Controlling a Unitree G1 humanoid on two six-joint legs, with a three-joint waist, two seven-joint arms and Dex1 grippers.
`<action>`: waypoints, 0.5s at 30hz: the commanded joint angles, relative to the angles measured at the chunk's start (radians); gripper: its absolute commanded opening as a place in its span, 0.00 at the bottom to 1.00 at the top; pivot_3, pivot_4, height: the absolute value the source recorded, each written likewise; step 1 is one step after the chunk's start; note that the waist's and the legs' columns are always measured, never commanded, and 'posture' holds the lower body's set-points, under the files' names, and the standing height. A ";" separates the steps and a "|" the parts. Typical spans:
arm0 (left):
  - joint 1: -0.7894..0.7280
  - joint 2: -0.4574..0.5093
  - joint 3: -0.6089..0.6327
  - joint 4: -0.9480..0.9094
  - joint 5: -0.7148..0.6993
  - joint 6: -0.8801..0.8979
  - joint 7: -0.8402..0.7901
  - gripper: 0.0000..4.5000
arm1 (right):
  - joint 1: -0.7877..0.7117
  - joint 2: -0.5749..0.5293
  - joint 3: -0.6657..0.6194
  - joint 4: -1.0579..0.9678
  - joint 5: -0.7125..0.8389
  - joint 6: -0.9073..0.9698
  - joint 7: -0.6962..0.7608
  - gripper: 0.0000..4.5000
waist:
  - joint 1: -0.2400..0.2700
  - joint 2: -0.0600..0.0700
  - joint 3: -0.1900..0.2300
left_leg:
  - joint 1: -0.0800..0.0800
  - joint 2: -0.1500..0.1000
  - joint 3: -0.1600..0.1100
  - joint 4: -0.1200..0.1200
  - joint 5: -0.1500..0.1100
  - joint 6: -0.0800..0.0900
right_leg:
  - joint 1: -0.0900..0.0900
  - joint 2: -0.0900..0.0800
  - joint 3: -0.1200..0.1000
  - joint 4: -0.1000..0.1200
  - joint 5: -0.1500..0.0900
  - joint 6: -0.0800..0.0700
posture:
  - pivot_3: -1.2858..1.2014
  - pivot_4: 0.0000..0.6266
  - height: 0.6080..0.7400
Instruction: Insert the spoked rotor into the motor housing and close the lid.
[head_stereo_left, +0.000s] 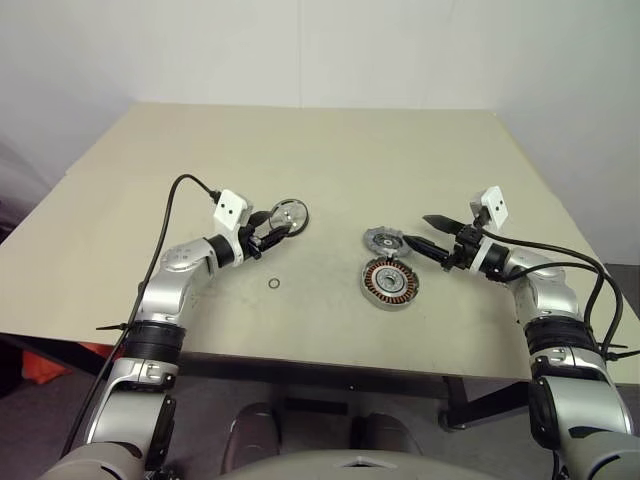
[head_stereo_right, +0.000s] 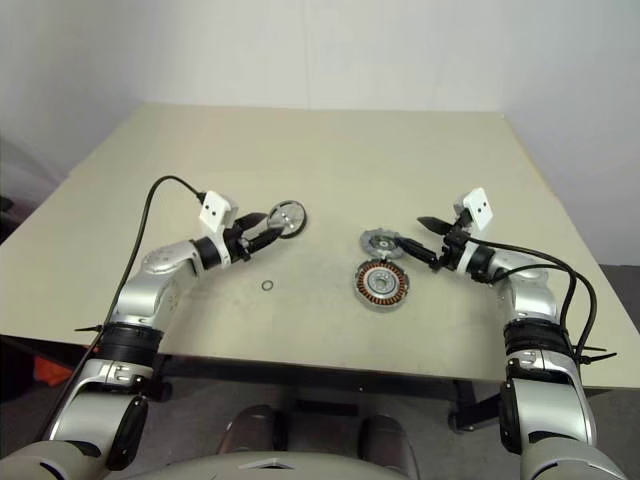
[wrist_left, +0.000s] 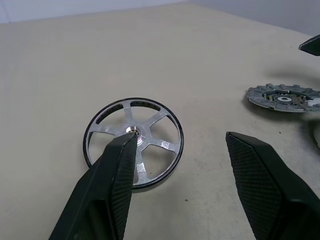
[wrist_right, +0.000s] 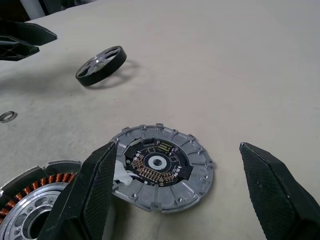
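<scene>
Before the open left gripper (wrist_left: 180, 150): spoked rotor (wrist_left: 133, 142).

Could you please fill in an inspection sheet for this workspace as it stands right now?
Surface: beige table, bare apart from a few parts.
Job's things: spoked rotor lies flat, outside the motor housing, whose copper windings are exposed; lid lies beside the housing, not on it.
Clutter: one small ring on the table to the left of the housing.
Grippers: left gripper open at the rotor, holding nothing; right gripper open beside the lid, holding nothing.
Cables: black cable along the left arm; black cables along the right arm.
Surroundings: plain pale wall behind the table.
</scene>
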 joint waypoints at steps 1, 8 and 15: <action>-0.011 0.007 0.019 -0.042 -0.014 -0.007 0.002 0.67 | -0.028 -0.003 0.000 -0.012 0.004 -0.017 0.007 0.98 | 0.000 0.000 0.000 | 0.000 0.000 0.000 0.000 0.000 0.000 | 0.000 0.000 0.000 0.000 0.000 0.000 | 0.52 0.00 1.00; -0.009 0.008 0.018 -0.045 -0.012 -0.007 0.003 0.67 | -0.002 -0.050 0.057 -0.092 -0.022 0.030 0.073 0.98 | 0.000 0.000 0.000 | 0.000 0.000 0.000 0.000 0.000 0.000 | 0.000 0.000 0.000 0.000 0.000 0.000 | 0.52 0.00 1.00; -0.005 0.004 0.011 -0.050 -0.011 -0.006 0.002 0.67 | 0.018 -0.151 0.148 -0.251 -0.094 0.007 0.140 0.98 | 0.002 0.000 0.000 | -0.001 0.000 0.000 0.000 0.000 0.000 | 0.000 0.000 0.000 -0.001 0.000 0.000 | 0.52 0.00 1.00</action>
